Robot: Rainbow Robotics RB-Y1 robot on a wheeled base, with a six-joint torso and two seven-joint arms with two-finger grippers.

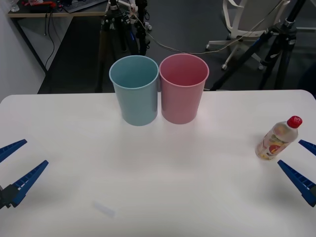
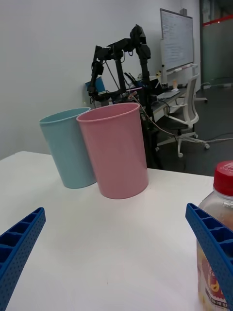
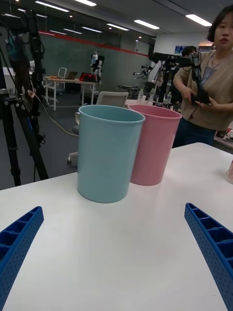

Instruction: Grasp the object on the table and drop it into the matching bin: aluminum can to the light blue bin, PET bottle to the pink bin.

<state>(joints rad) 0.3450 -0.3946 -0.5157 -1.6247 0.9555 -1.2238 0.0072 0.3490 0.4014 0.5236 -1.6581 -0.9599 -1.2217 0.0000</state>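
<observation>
The PET bottle (image 1: 277,139), clear with a red cap and a yellow-orange label, stands upright near the right edge of the white table (image 1: 158,173). My right gripper (image 1: 302,164) is open just in front of it. In the right wrist view the bottle (image 2: 224,179) sits partly behind one blue finger (image 2: 213,243), not between the two. The light blue bin (image 1: 135,94) and the pink bin (image 1: 182,94) stand upright and touching at the table's far middle. At the table's left edge my left gripper (image 1: 19,165) is open and holds nothing.
Black tripods (image 1: 113,24) and a white office chair (image 1: 242,19) stand on the dark floor behind the table. A faint pale mark (image 1: 104,209) lies on the near left tabletop. Bare white tabletop stretches between both grippers and the bins.
</observation>
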